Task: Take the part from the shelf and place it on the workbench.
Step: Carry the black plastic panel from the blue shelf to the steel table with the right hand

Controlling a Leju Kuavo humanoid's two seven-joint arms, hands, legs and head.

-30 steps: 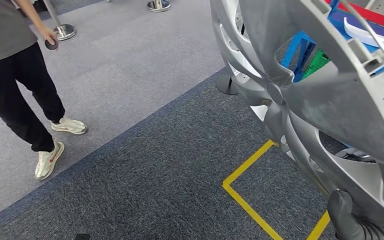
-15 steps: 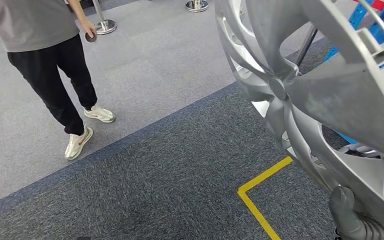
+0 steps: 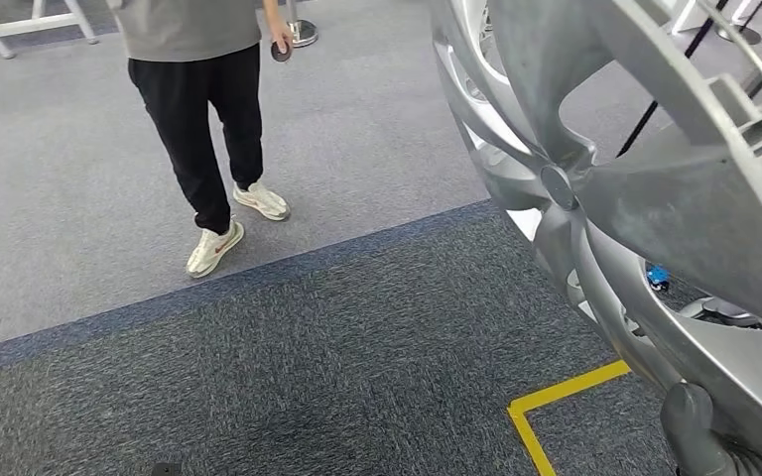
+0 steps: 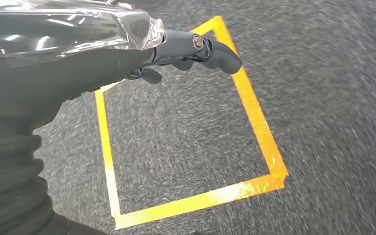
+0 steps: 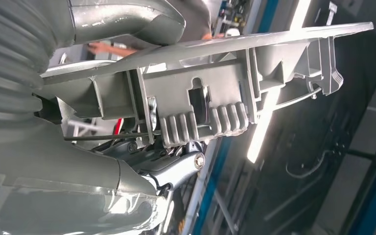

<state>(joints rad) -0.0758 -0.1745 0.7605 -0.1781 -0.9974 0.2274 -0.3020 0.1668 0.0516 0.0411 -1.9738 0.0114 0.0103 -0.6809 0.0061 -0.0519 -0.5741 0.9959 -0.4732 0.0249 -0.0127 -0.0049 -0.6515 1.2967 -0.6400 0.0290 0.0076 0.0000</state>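
Note:
The part is a large silver wheel cover (image 3: 655,198) with curved spokes, held up close on the right of the head view. My right hand (image 3: 693,436) grips its lower rim, the grey thumb on the front face. In the right wrist view the cover's ribbed back (image 5: 200,103) sits between the thumb (image 5: 122,19) and the dark fingers (image 5: 176,169). My left hand (image 4: 127,54) hangs over the carpet with nothing in it, its dark fingers (image 4: 215,51) stretched out and slightly bent.
A person (image 3: 203,99) in black trousers and white shoes stands on the lighter carpet ahead left, holding a small dark round thing (image 3: 280,50). Yellow tape (image 3: 556,402) marks a square (image 4: 254,122) on the dark carpet. A stanchion base (image 3: 303,35) stands behind the person.
The camera has turned: the person and the yellow tape have slid rightward in the picture, and the coloured shelf items behind the cover are gone. The cover stays in my right hand.

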